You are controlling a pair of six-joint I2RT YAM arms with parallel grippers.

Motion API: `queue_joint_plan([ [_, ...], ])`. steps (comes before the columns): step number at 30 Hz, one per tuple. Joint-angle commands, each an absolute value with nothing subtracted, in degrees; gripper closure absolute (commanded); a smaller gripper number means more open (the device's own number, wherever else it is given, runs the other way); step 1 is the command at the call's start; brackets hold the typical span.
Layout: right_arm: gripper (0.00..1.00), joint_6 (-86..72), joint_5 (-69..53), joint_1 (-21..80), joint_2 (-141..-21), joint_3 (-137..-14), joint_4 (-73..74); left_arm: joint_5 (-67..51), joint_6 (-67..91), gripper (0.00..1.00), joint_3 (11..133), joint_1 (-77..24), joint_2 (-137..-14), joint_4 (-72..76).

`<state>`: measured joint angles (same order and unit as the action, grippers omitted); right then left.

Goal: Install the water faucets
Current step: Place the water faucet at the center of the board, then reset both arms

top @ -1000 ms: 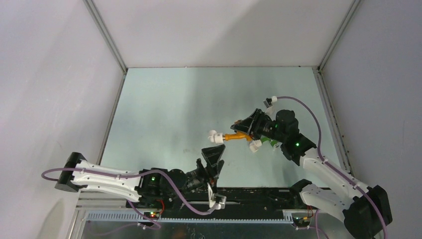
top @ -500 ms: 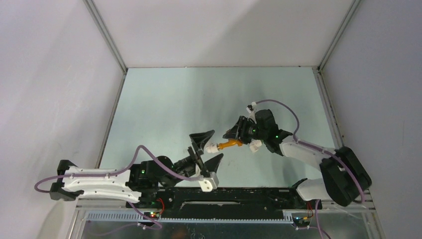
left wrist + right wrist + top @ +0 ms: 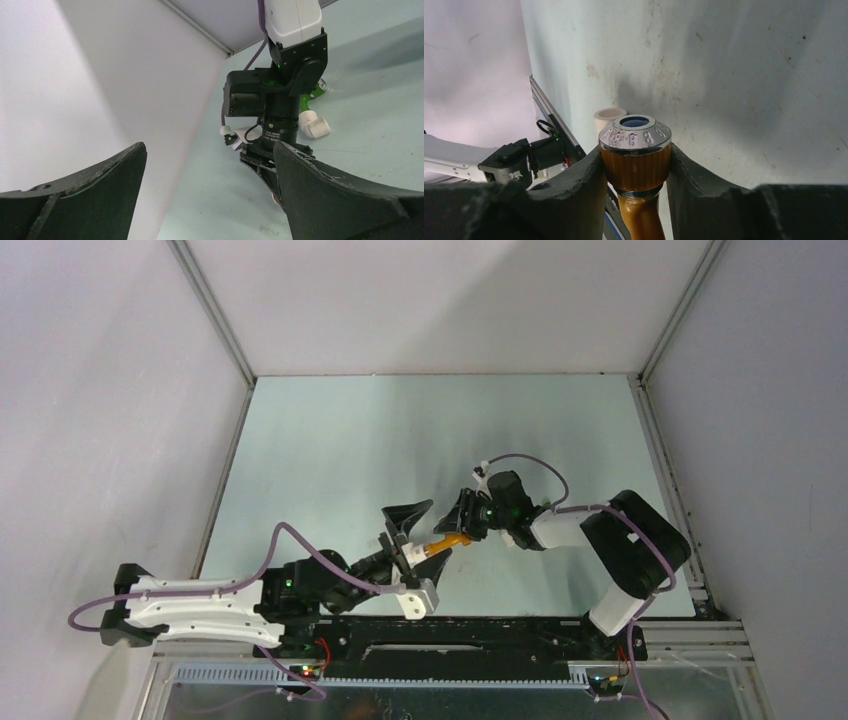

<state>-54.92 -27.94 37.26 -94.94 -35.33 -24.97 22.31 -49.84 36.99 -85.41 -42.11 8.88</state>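
My right gripper [image 3: 636, 162] is shut on the orange water faucet [image 3: 638, 165], pinching its ribbed neck just under the silver round head. A white fitting [image 3: 609, 115] shows right behind the head. From above, the orange faucet [image 3: 448, 542] reaches from the right gripper [image 3: 462, 523] toward my left gripper [image 3: 427, 531], which stands wide open with the faucet's white tip [image 3: 414, 553] by its near finger. In the left wrist view the left gripper [image 3: 210, 192] holds nothing and its right finger hides the faucet. A bit of the green faucet [image 3: 315, 93] peeks out behind the right arm.
The green faucet's white elbow fitting [image 3: 316, 125] lies on the pale green table [image 3: 340, 450] beside the right wrist, also seen from above as a white elbow fitting [image 3: 515, 537]. Grey walls enclose the table on three sides. The black base rail [image 3: 480, 632] runs along the near edge.
The right arm has moved down, lowering the orange faucet toward the table. The left gripper moved up early on, then held still, open.
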Motion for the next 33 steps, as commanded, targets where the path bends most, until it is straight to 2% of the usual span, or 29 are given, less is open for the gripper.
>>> queue_joint_plan([
  [1,0.94,-54.83,-28.63,38.16,-98.01,-35.77,-31.80,21.55,-48.11,0.02,38.87,-85.02,-42.20,12.34],
  [6,0.75,-53.81,-27.87,38.41,-100.45,-35.77,-30.98,21.56,-47.01,0.02,38.29,-84.63,-41.96,13.45],
  [15,0.30,-50.65,-23.48,37.93,-99.70,-35.77,-23.76,20.83,-41.49,0.02,37.07,-82.43,-41.99,15.62],
  [20,0.02,-46.74,-19.99,36.46,-97.35,-35.86,-17.31,17.88,-29.07,0.02,37.35,-76.48,-42.64,15.62],
  [24,0.01,-42.61,-16.61,32.94,-93.80,-35.89,-11.00,12.07,-15.80,0.02,36.55,-66.80,-43.25,15.20],
  [33,0.01,-29.92,-12.74,20.66,-82.71,-40.36,-0.59,-1.32,5.22,0.02,30.08,-34.75,-45.26,18.31],
])
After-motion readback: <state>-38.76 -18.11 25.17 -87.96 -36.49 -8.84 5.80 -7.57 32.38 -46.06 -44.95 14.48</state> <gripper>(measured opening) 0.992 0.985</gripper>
